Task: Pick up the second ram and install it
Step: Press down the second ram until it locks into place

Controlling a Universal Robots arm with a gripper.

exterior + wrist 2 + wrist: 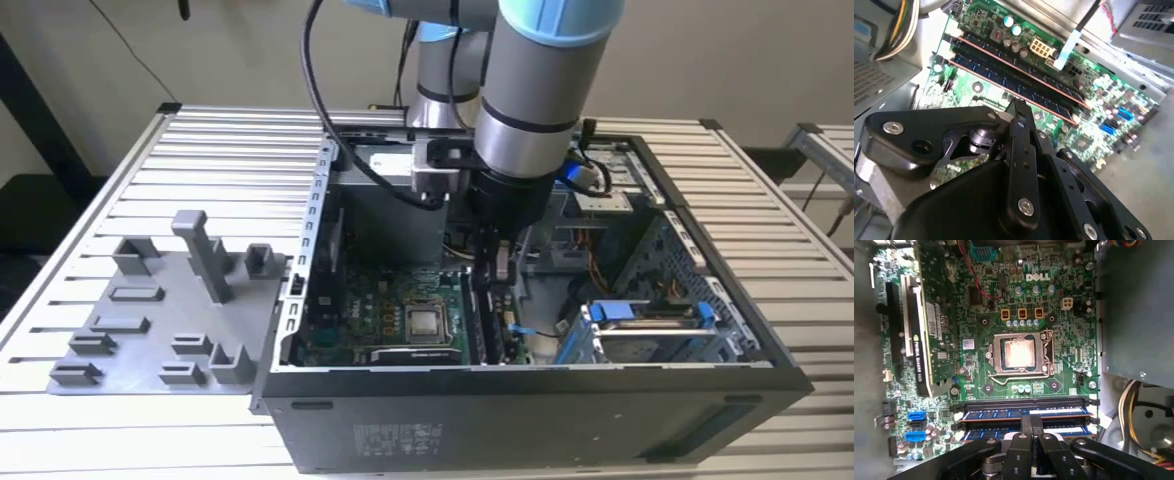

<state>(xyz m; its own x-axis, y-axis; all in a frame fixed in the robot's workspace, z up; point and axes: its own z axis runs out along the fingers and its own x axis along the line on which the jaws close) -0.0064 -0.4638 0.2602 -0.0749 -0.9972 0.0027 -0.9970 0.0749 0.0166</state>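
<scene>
Inside the open computer case [747, 345], two blue-green memory sticks stand seated side by side in the motherboard's slots. The second ram [989, 432] [984, 75] is the stick on the gripper's side. My gripper [1031, 421] [1017, 105] [501, 268] is shut, its black fingers pressed together with nothing between them. The tips sit right over the middle of the second ram's top edge. I cannot tell whether they touch it. The other stick [999, 414] lies just beyond, towards the processor socket [1019, 352].
A grey slotted holder tray [160, 320] lies on the slatted table at the exterior view's left. A graphics card [924, 330] stands upright on the board. The grey power supply box [1134, 305] and bundled cables [1134, 405] crowd one side of the slots.
</scene>
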